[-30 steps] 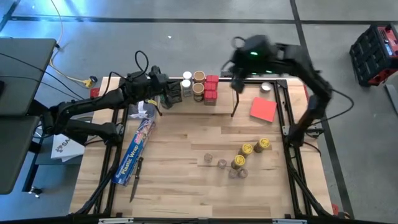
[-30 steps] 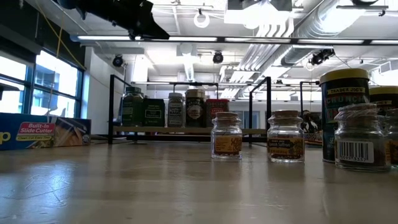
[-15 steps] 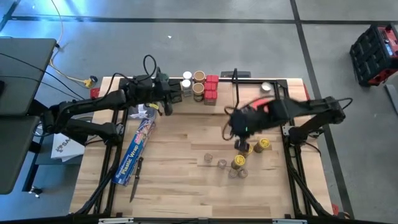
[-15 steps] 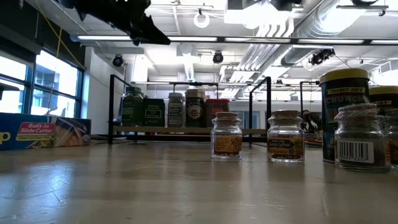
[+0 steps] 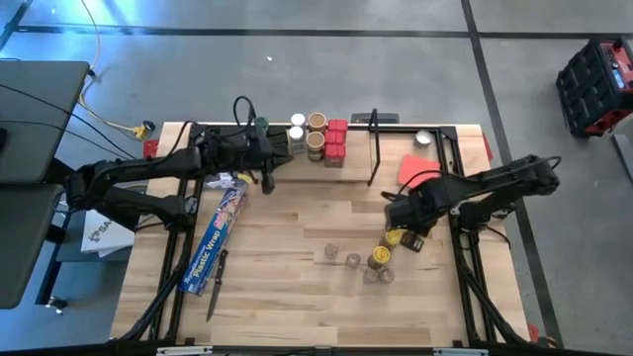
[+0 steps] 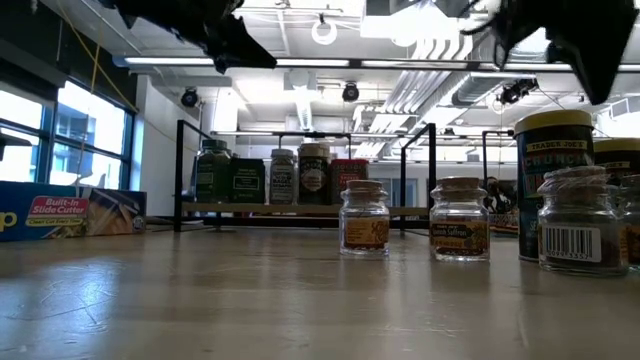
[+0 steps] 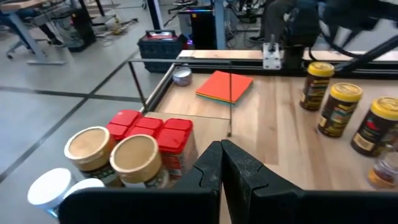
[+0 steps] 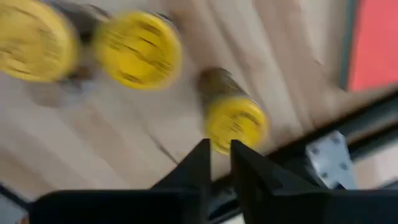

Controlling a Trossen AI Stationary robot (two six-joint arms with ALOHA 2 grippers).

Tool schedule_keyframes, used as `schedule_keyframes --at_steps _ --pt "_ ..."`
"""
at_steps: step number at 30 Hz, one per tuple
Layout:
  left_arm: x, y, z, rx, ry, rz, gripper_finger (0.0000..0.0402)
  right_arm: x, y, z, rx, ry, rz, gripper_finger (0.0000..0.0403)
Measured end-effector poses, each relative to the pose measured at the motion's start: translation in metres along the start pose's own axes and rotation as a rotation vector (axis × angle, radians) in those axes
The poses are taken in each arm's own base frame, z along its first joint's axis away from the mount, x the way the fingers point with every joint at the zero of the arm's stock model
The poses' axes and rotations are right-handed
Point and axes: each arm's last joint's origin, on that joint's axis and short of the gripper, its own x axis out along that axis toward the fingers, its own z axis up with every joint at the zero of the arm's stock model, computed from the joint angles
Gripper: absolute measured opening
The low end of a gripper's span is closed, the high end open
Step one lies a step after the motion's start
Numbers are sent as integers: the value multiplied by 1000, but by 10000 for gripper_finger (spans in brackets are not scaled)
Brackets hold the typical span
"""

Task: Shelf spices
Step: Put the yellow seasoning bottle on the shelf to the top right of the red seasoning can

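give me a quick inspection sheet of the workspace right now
surface: wooden table, mostly bare in the middle
job's things: jars and red tins grouped on the shelf; three yellow-lidded jars and small clear jars loose
clutter: plastic-wrap box, red card
grippers: left gripper shut beside the shelf; right gripper slightly parted above the yellow-lidded jars
cables: yellow cable on floor
surroundings: red toolbox
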Motion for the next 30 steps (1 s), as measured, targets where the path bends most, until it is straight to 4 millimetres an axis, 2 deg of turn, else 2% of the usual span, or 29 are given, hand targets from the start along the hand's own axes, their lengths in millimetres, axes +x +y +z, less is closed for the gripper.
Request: schedule_keyframes --at_steps 7,10,13,19,30 --pt "2 -9 -2 12 19 -36 1 22 -27 -29 150 26 33 197" --pt "3 -12 -2 15 23 -46 1 31 -25 -30 162 -13 170 260" --pt "3 -14 -3 18 38 -55 1 41 -28 -32 197 22 158 298" --pt "7 -15 -7 16 63 -61 1 59 -28 -31 238 25 139 310" --pt "24 -17 -17 18 122 -69 1 61 -27 -26 308 -68 123 310"
